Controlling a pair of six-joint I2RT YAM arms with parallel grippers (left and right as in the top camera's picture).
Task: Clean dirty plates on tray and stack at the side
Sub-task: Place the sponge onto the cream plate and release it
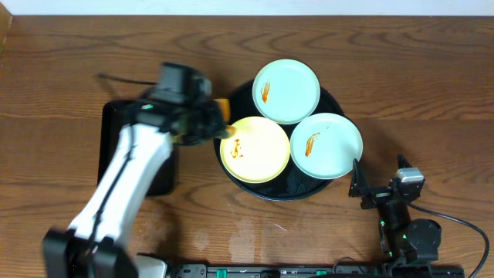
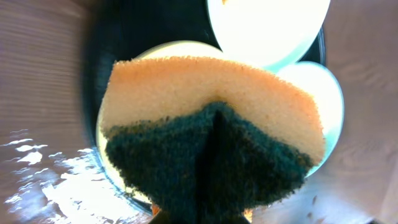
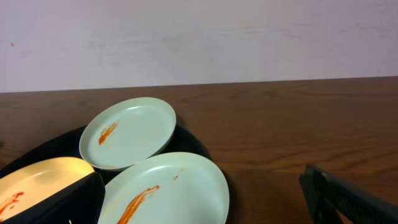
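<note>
Orange-and-green sponge [image 2: 211,99] pinched in the left jaws — right jaws gape wide, empty.

The left arm [image 1: 127,181] reaches forward and rightward, jaws pinched tight on a sponge [image 2: 211,118]. The right arm [image 1: 405,232] sits folded low near its base, jaws spread wide.

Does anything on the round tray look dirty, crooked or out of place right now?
Yes. All three plates carry orange-brown sauce smears: the yellow plate, the rear mint plate and the right mint plate. Both mint plates overhang the rim of the black tray.
</note>
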